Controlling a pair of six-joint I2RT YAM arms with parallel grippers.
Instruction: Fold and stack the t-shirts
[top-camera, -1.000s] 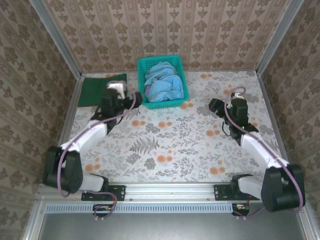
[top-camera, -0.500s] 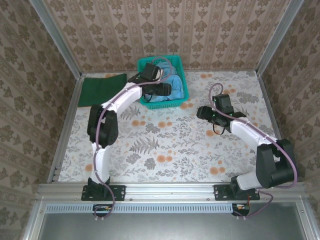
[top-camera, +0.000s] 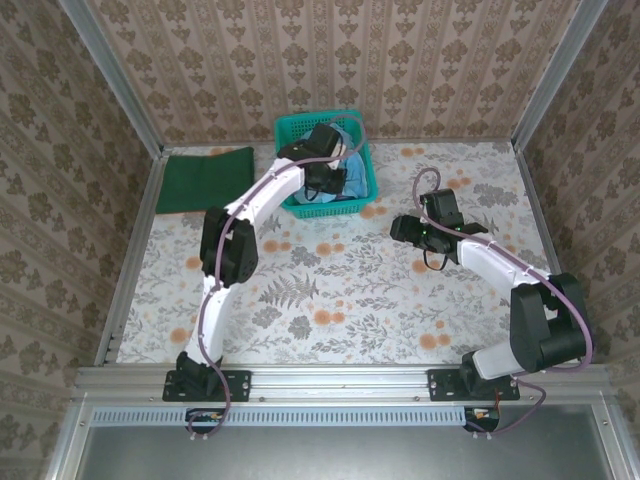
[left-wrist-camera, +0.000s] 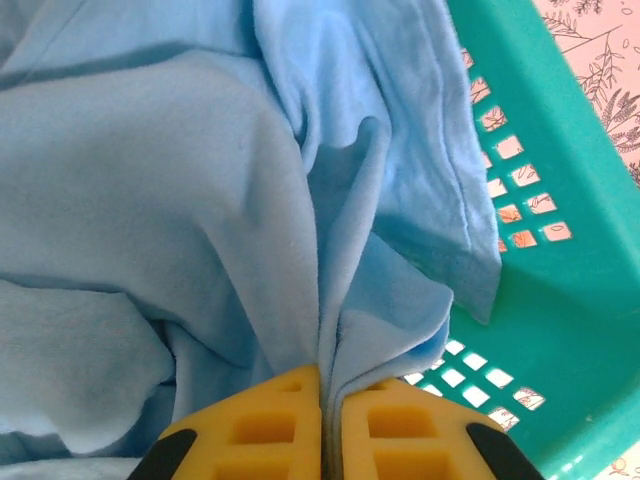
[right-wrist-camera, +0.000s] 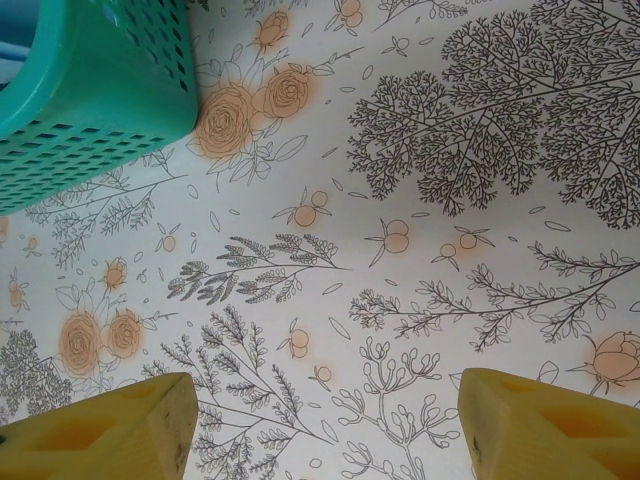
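Two blocky yellow fingers (left-wrist-camera: 262, 432) around soft, creased light-blue t-shirt (left-wrist-camera: 150, 200)

i see the light blue t-shirt (left-wrist-camera: 150, 200) crumpled in soft folds inside the teal basket (left-wrist-camera: 560, 220), one ridge of its cloth nipped tight in the left pincer (left-wrist-camera: 322, 390). the dark green t-shirt (top-camera: 205, 178) lies folded flat at the far left corner of the tabletop (top-camera: 350, 290), well apart.
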